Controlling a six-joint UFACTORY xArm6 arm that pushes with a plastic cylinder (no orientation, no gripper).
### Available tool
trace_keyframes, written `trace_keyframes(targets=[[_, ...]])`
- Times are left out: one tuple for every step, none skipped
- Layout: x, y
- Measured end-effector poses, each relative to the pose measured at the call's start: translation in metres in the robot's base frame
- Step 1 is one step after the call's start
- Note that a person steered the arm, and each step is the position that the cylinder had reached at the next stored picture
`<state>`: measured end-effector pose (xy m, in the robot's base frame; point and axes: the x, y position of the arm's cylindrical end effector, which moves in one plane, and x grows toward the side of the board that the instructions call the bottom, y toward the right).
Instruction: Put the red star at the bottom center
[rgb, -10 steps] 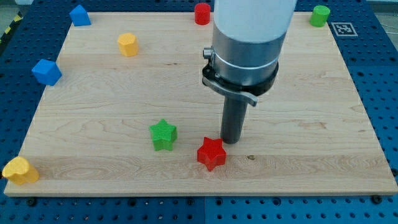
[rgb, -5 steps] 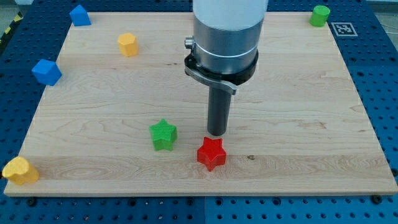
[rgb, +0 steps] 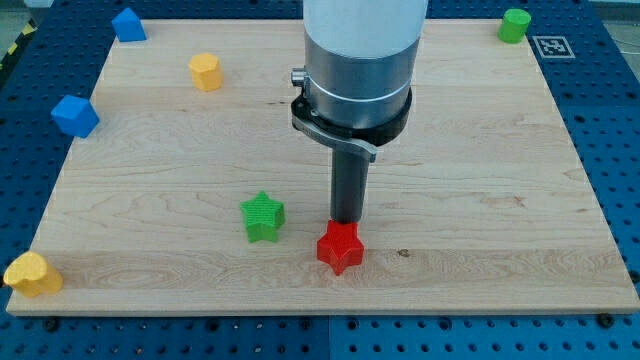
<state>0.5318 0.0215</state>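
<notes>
The red star (rgb: 340, 247) lies on the wooden board (rgb: 500, 180), near the view's bottom edge and about at its centre. My tip (rgb: 347, 221) stands right behind the star, at its upper edge, touching it or almost so. A green star (rgb: 263, 217) lies to the left of the red star, apart from it.
A yellow block (rgb: 205, 71) and two blue blocks (rgb: 75, 115) (rgb: 128, 24) lie at the upper left. A yellow block (rgb: 31, 274) sits at the bottom left corner. A green cylinder (rgb: 516, 24) sits at the top right corner. The arm's body hides the top centre.
My tip has moved left, from the star's upper right to just behind it. The red star has not visibly moved. The red block at the top centre is now hidden by the arm.
</notes>
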Motion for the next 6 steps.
trace_keyframes(targets=[[0.012,0.000],[0.023,0.000],[0.026,0.000],[0.027,0.000],[0.030,-0.002],[0.036,-0.006]])
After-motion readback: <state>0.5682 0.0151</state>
